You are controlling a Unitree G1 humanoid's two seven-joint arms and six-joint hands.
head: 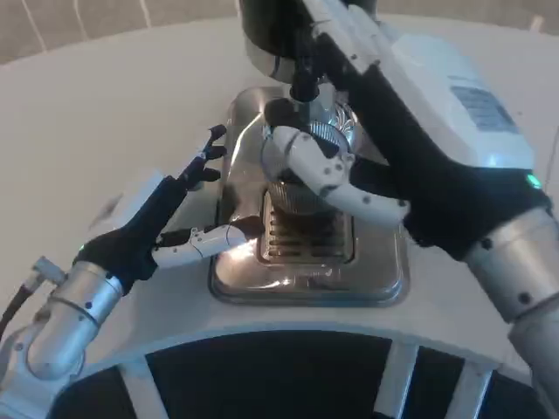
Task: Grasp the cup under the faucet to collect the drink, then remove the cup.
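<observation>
A glass cup stands on the slotted grate of a shiny steel drip tray, directly below a dark faucet; the right hand is held open over the cup, thumb across its front; the left hand hovers at the tray's left edge, fingers spread and holding nothing; the tray sits on a white table; a black dispenser body rises behind the faucet.
</observation>
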